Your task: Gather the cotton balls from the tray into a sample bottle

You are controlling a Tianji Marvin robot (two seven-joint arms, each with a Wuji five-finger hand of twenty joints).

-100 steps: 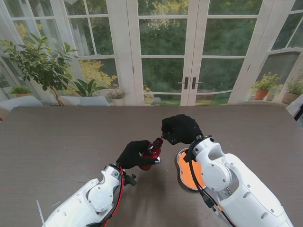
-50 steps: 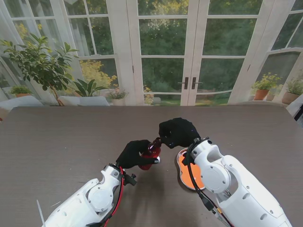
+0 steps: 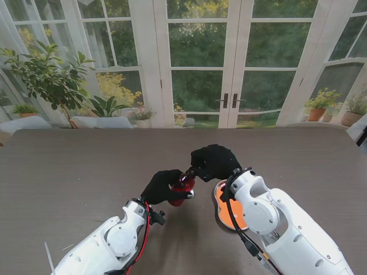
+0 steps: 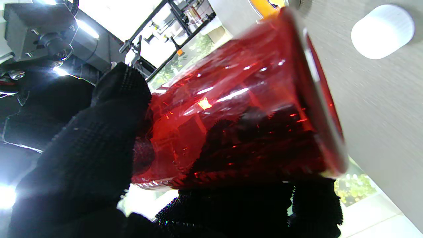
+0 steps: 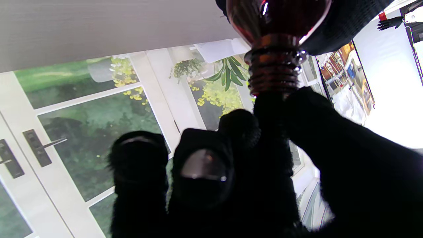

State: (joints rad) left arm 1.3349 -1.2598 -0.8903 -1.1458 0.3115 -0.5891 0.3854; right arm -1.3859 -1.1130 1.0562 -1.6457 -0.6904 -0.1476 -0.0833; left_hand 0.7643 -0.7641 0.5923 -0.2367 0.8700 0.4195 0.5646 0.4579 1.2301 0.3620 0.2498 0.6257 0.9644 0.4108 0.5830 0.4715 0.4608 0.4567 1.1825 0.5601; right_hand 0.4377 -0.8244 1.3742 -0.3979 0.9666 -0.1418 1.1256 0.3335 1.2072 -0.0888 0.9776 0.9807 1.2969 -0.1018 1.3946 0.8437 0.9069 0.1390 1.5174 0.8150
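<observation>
- Stand view: the left hand (image 3: 162, 187) sits near the middle of the dark counter (image 3: 69, 166), its black-gloved fingers wrapped around a red sample bottle (image 3: 182, 187) that tilts with its neck toward about 1 o'clock.
- Stand view: the right hand (image 3: 215, 161) lies at roughly 2 o'clock from the bottle, its fingertips meeting the bottle's mouth; the fingers are pinched together there, but whether they hold a cotton ball cannot be told.
- Stand view: the orange tray (image 3: 228, 213) rests on the counter at about 4 o'clock from the bottle, partly hidden under the right forearm; its contents cannot be made out.
- Left wrist view: the red sample bottle (image 4: 238, 112) fills the frame, clear red with its base rim toward the counter, and the left hand's fingers (image 4: 82, 158) are clamped around its body. A white cap (image 4: 382, 31) lies on the counter just beyond the bottle's base, apart from it.
- Right wrist view: the threaded neck of the sample bottle (image 5: 274, 71) points at the right hand's fingers (image 5: 274, 132), which are bunched closed and touch the bottle's opening; what lies between them is hidden.
</observation>
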